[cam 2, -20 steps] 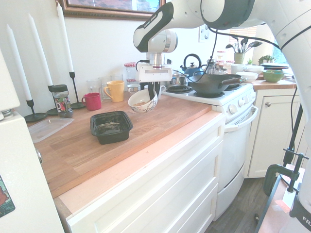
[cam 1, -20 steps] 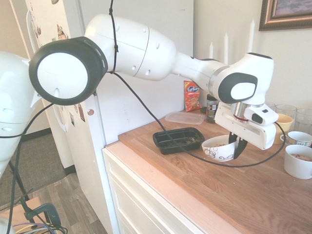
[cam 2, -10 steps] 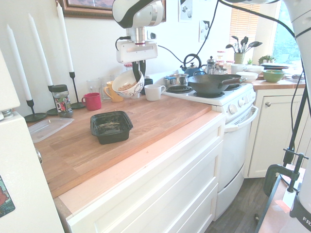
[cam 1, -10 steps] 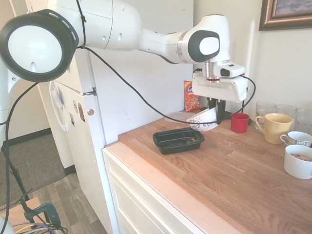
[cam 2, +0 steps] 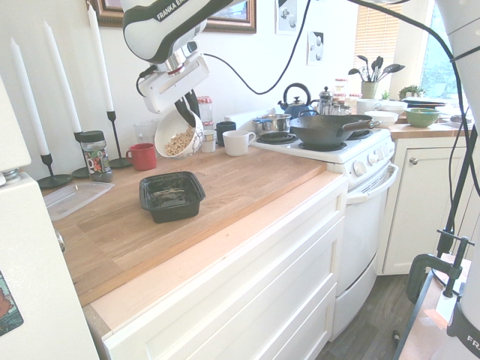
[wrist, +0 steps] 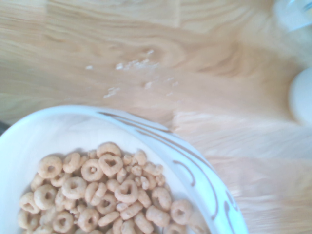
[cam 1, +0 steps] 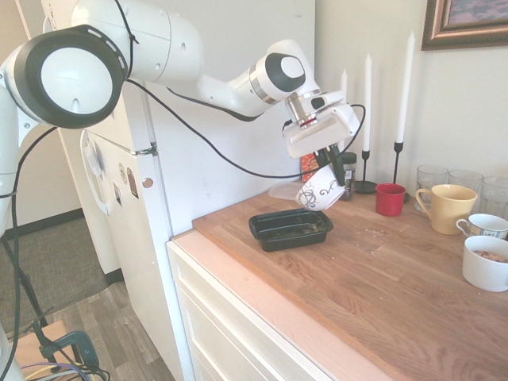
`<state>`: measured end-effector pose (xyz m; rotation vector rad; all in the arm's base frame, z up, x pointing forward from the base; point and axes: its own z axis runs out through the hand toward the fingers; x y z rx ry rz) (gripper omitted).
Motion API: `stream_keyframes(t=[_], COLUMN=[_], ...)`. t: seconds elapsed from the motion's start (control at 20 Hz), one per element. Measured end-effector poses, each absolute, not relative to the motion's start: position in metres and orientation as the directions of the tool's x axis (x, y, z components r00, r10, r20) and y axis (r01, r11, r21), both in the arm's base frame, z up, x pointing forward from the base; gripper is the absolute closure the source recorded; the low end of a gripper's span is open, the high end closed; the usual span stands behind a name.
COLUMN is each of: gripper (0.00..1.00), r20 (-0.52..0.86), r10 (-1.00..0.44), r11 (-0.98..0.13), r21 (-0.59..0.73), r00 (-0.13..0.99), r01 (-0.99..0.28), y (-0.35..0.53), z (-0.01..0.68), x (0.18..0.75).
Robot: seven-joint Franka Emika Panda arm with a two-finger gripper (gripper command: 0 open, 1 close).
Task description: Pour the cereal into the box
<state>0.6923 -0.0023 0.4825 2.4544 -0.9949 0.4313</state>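
1. The cereal (wrist: 97, 190), small beige rings with a few broken bits, lies inside the bowl (cam 2: 178, 139), heaped against its lower side.
2. The bowl, white with dark swirls, is off the counter (cam 2: 247, 176) and tilted, its mouth turned partly toward the fridge end.
3. The claw (cam 2: 187, 109) is closed on the bowl's wall near the rim, its fingers slanting with the tilt.
4. The box (cam 2: 172, 196), black and shallow, stands upright on the counter, nearer the front edge than the bowl is and apart from it.
5. Pale crumbs (wrist: 136, 64) lie on the wood.
6. Toward the fridge end, a clear lid (cam 2: 77, 196) lies flat; a dark-capped jar (cam 2: 97, 156) stands beside it, near the wall edge.
7. The snack bag (cam 1: 309, 165) is partly hidden behind the claw.
8. Three white candles (cam 2: 66, 79) in black holders stand along the wall edge.
9. Near the wall edge stand a red cup (cam 1: 390, 199), a yellow mug (cam 1: 450, 208) and clear glasses (cam 1: 464, 181).
10. Toward the stove end, a white mug (cam 1: 486, 266) holds brownish pieces, with a patterned cup (cam 1: 486, 225) just beside it.
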Motion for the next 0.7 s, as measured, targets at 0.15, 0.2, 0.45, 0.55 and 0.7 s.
stream_keyframes(t=[0.15,0.2,0.45,0.55,0.7], gripper=[1.00,1.00,1.00,1.00,1.00], r20=[0.517,0.538,0.607,0.621,0.634], r10=[-0.484,-0.453,-0.300,-0.244,-0.177], r11=[-0.615,-0.609,-0.573,-0.557,-0.542], r21=[0.373,0.396,0.501,0.539,0.576], r00=[0.706,0.711,0.735,0.745,0.753], r01=[-0.695,-0.688,-0.648,-0.631,-0.612], y=[0.017,0.024,0.053,0.063,0.077], z=[0.475,0.472,0.442,0.432,0.422], x=[0.694,0.695,0.699,0.701,0.702])
